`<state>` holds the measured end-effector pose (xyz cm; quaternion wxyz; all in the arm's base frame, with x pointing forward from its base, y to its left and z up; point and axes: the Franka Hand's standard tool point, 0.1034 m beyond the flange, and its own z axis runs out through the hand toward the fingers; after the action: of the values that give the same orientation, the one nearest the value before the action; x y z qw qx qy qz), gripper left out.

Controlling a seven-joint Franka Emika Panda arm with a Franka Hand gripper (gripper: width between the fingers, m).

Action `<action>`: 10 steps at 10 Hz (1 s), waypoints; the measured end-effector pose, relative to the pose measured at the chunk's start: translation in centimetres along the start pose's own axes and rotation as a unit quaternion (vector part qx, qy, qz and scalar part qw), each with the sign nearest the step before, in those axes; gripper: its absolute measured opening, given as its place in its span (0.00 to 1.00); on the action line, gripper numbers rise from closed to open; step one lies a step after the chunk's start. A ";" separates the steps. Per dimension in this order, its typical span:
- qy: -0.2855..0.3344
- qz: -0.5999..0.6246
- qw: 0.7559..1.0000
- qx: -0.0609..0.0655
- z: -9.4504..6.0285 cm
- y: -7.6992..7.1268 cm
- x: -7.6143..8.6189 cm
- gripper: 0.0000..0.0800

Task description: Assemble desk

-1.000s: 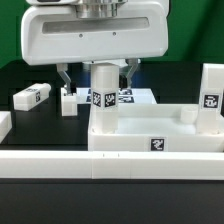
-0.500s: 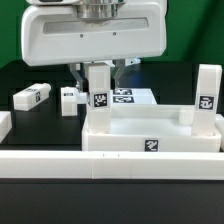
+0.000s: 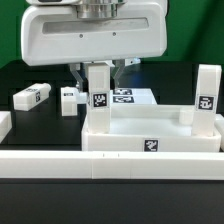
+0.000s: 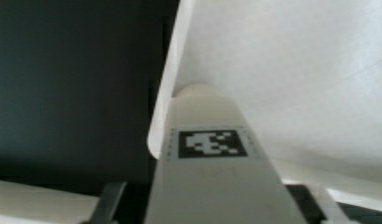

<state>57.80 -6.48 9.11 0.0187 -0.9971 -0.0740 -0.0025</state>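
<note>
Table (image 3: 35,72): matte black, runs under the gripper (image 3: 98,72) and out to both sides of it. Wrist view shows the same black surface at the left, and a white block with a black-and-white marker between the fingers.

Backdrop (image 3: 195,28) behind and above the gripper: green. Wall or curtain, cannot tell.

The marker board (image 3: 137,97) lies flat on the table just behind the gripper, toward the exterior view's right.

Long low white rail (image 3: 40,166) crosses the table in front of the gripper, edge to edge of the exterior view. On the camera side of the rail the surface reads grey with a soft sheen.

Light: even, diffuse; shadows weak.
</note>
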 end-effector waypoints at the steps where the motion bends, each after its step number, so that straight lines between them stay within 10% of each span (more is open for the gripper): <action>1: 0.003 0.055 0.998 0.007 0.0 0.3 -0.1 0.36; 10: 0.003 0.406 0.914 0.004 0.0 1.3 -0.5 0.37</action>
<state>57.51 -7.80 9.10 0.0226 -0.9412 0.3372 0.0027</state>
